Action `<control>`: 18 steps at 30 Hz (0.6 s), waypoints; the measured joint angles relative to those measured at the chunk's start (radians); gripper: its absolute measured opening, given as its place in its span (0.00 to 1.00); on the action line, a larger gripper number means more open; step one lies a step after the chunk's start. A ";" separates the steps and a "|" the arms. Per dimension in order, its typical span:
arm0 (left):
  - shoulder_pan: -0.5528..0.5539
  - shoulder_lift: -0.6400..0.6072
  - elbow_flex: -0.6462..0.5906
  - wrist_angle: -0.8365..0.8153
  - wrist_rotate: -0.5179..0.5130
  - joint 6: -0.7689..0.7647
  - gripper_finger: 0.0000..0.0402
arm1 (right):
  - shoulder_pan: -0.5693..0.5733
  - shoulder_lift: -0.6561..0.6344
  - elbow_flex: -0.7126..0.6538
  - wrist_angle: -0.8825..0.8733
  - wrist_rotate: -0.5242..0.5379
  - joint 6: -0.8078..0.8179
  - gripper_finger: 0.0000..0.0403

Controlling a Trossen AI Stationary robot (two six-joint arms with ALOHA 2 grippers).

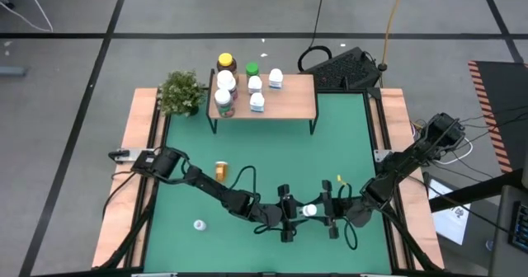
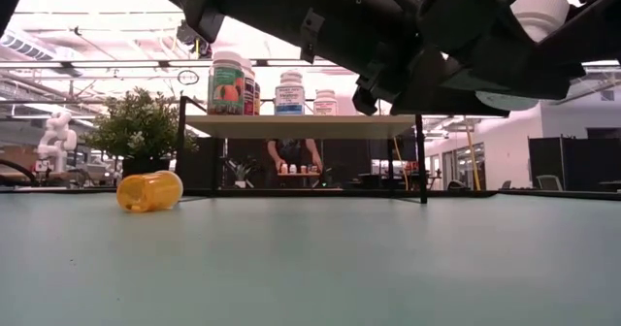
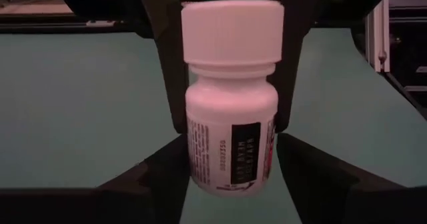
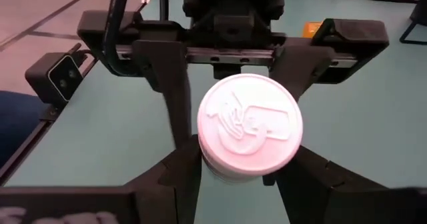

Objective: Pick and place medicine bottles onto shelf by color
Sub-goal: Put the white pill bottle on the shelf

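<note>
1. The green desk (image 1: 272, 157) is the biggest thing here. Both my arms reach in over its left and right edges and meet in the middle, well clear of everything at the back.
2. The shelf (image 1: 285, 105) stands at the far end of the desk with a potted plant (image 1: 181, 93) just beside it. Seven medicine bottles already stand upright, mostly on its left half: a yellow-capped bottle (image 1: 225, 62), a green-capped bottle (image 1: 252, 68), and white-capped ones around them.
3. My left gripper (image 1: 288, 214) and right gripper (image 1: 332, 212) face each other with one white bottle (image 3: 230, 94) between them. Both look closed on it, so it's held in the air from two sides at once. From my right wrist I'm staring straight at its white cap (image 4: 249, 125), and from my left wrist I see its side and label.
4. Its long axis seems to run along the line between my grippers, cap toward the right one, though I can't say so for sure.
5. Handling guess: light, rigid plastic with a smooth, slightly slippery wall. The body below the cap is the spot to squeeze, since the cap could twist.
6. An amber bottle (image 1: 220, 171) lies on its side on the desk, left of centre.
7. A small white bottle (image 1: 199, 225) sits near my left arm.
</note>
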 joint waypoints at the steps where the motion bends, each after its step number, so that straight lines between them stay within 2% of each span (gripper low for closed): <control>1: 0.000 0.000 0.000 0.000 -0.001 0.007 0.52 | 0.000 0.000 0.000 0.001 -0.001 0.000 0.39; 6: 0.000 0.000 0.000 -0.001 -0.004 0.047 0.38 | 0.000 0.000 0.000 0.002 -0.002 0.002 0.39; 13: 0.005 -0.015 0.000 -0.003 0.009 0.077 0.39 | 0.001 -0.017 0.000 0.024 -0.003 -0.060 0.44; 18: 0.021 -0.074 0.000 -0.038 0.144 0.102 0.40 | 0.009 -0.143 0.000 -0.023 -0.042 -0.168 0.56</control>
